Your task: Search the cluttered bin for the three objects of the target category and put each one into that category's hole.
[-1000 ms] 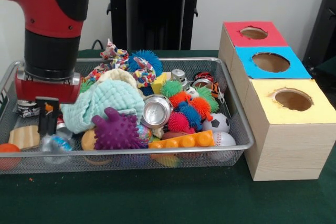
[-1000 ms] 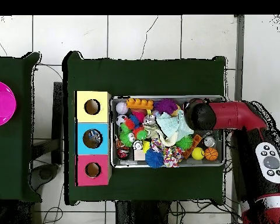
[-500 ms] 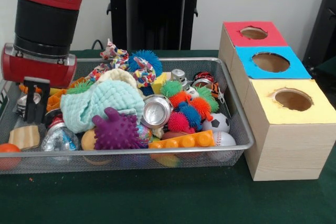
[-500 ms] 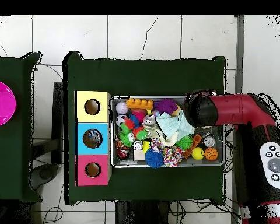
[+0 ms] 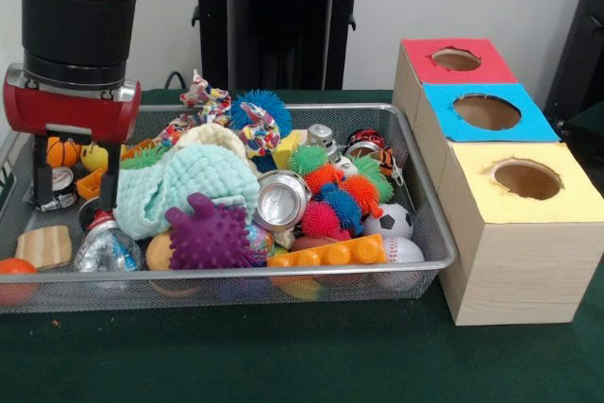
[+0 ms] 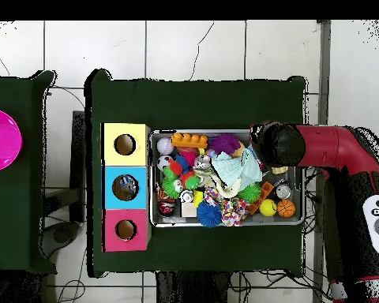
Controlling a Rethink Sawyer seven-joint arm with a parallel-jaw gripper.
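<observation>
At the lower left of the front view, just behind the near rim of the wire bin (image 5: 236, 272), a clear crinkled bottle (image 5: 104, 248) lies on its side. A pale wooden block (image 5: 42, 245) sits to its left and a purple spiky ball (image 5: 209, 233) to its right. Just above and behind the bottle hangs the gripper (image 5: 77, 191), jaws spread wide with nothing between them; its two dark fingers (image 5: 42, 176) point straight down. The next step looks like a grasp on the pale wooden block. The gripper should line up over the block and come forward toward the near rim before it drops, so that one finger goes down on each side. The thin plastic will likely give and slip, so a gentle close across the middle is best, clear of the green cloth (image 5: 184, 186). Farther back, at centre right, the blue-topped box's hole (image 5: 486, 111) sits between the yellow and red boxes.
</observation>
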